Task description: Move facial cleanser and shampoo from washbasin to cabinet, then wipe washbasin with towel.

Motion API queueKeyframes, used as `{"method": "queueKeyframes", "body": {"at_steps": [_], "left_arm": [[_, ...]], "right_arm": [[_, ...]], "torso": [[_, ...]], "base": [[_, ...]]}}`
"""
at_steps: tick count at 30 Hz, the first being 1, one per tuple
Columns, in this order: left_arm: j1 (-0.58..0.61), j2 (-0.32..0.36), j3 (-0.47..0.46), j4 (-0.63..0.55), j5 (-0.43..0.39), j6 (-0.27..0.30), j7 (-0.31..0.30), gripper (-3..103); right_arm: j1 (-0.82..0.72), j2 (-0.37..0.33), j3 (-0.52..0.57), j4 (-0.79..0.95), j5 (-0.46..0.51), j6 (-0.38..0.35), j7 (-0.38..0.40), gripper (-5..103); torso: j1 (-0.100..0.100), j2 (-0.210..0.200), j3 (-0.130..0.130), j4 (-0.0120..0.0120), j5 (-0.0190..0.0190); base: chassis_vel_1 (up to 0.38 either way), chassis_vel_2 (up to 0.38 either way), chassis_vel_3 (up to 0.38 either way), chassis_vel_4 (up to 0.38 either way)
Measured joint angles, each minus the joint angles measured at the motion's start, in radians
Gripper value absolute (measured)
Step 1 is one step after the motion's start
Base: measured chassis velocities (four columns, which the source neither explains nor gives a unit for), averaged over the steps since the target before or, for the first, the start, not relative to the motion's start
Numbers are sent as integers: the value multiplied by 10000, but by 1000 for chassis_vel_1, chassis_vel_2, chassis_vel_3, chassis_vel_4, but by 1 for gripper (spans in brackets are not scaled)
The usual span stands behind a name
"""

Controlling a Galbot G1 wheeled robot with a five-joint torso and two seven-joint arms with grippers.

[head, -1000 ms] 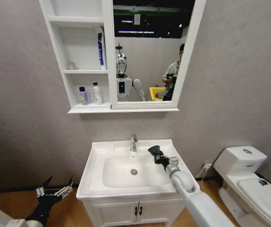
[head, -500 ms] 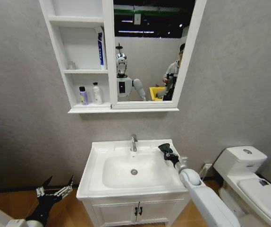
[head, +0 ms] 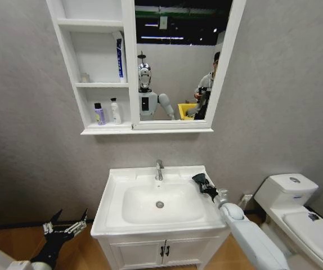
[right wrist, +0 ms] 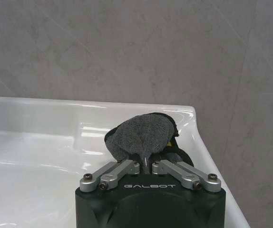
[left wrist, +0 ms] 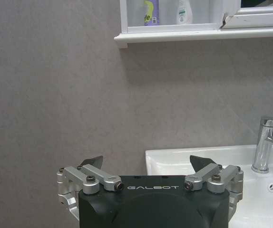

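The white washbasin (head: 116, 183) stands below the cabinet (head: 129, 67), with its chrome tap (head: 159, 169) at the back. My right gripper (head: 202, 183) is shut on the dark grey towel (right wrist: 143, 135) and presses it on the basin's flat right rim (right wrist: 41, 107), near the back corner. The right gripper (right wrist: 146, 164) shows its jaws closed around the cloth. A purple bottle (head: 99, 113) and a white bottle (head: 115, 111) stand on the cabinet's lowest shelf; I cannot tell which is cleanser and which shampoo. My left gripper (head: 66, 226) hangs open, low and left of the basin.
A white toilet (head: 294, 197) stands to the right of the basin. The vanity doors (head: 161, 250) are shut below it. A blue tube (head: 119, 59) leans on the cabinet's middle shelf. The mirror (head: 178, 62) reflects the robot and a person. Grey wall lies behind.
My right gripper has slid the towel to the right, from the bowl's right side onto the basin's right rim. The left arm has not moved.
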State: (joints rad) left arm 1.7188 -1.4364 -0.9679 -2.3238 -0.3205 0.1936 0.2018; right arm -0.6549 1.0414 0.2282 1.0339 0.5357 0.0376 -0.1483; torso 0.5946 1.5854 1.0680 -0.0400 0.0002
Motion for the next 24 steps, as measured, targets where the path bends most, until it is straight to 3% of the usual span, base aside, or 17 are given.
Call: {"method": "queueKeyframes", "body": {"at_steps": [7, 13, 24], "left_arm": [[0, 0, 0, 0, 0, 0, 0, 100], [0, 0, 0, 0, 0, -1, 0, 100], [0, 0, 0, 0, 0, 0, 0, 100]], "right_arm": [[571, 386, -128, -1104, -14, 928, -470, 7], [671, 626, -140, -1312, -41, 1139, -560, 5], [629, 853, 39, -1367, -159, 1335, -541, 48]], "torso": [[1, 0, 0, 0, -1], [0, 0, 0, -3, -5], [0, 0, 0, -1, -2]], "base": [[0, 0, 0, 0], [0, 0, 0, 0], [0, 0, 0, 0]]}}
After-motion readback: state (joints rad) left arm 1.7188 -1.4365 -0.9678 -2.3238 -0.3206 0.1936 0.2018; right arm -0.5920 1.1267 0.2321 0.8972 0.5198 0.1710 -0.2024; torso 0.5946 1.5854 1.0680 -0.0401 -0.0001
